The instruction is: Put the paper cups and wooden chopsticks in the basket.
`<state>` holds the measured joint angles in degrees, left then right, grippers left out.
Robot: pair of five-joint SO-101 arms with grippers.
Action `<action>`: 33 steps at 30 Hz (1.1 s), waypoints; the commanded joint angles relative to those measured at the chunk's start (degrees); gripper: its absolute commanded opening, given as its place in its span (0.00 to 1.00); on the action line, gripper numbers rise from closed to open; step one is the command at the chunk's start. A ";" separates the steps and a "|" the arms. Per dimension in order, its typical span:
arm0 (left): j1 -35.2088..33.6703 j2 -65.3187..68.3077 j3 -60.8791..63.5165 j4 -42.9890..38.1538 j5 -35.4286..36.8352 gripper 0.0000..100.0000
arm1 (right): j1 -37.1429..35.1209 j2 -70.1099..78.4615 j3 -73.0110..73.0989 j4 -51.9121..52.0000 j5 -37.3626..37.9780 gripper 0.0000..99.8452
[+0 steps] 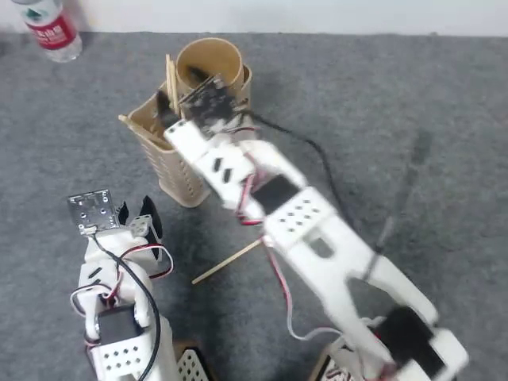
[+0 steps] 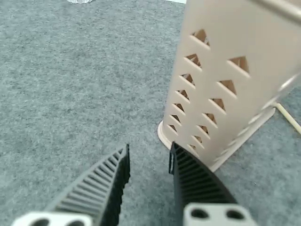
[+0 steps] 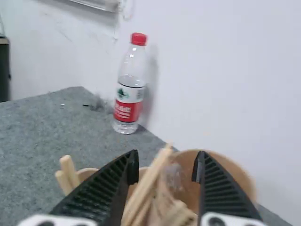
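From my station I see the basket (image 1: 171, 168) standing upright on the grey surface (image 1: 413, 111), and I place everything else from it. A cup (image 1: 209, 57) sits in the basket with its mouth up, on the side far from the arms. Several chopsticks (image 1: 169, 78) stand in the basket next to the cup, with their ends above the rim. One loose chopstick (image 1: 227, 262) lies flat on the surface on the arms' side of the basket, apart from the basket's foot, and the right arm hides one of its ends. The right pincer (image 3: 165, 157) hangs directly over the mouth of the basket. Its jaws are wide, and the tops of the chopsticks rise into the gap between them, but I cannot tell if either jaw touches them. The left pincer (image 2: 148, 153) is low over the surface, near the foot of the basket and not touching it. It points at the ground beside the perforated wall. Its jaws are partly open, narrower than those of the right one, and I see the grey surface through the gap. A bottle (image 1: 50, 28) with a red cap stands upright well beyond the basket, close to the white wall.
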<state>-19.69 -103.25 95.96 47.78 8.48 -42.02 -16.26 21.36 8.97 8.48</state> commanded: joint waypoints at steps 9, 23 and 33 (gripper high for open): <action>0.26 -0.97 -0.57 -1.23 -0.44 0.13 | 17.01 -31.16 -0.35 44.70 1.32 0.19; 0.26 -0.97 -0.57 -1.14 -0.44 0.13 | 15.52 -5.49 10.11 53.32 36.04 0.19; 0.26 -0.97 -0.57 -1.23 -0.44 0.13 | 15.16 11.74 5.71 53.49 54.77 0.19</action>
<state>-19.69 -103.25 95.96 47.78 8.48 -26.37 -5.80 31.21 62.07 59.21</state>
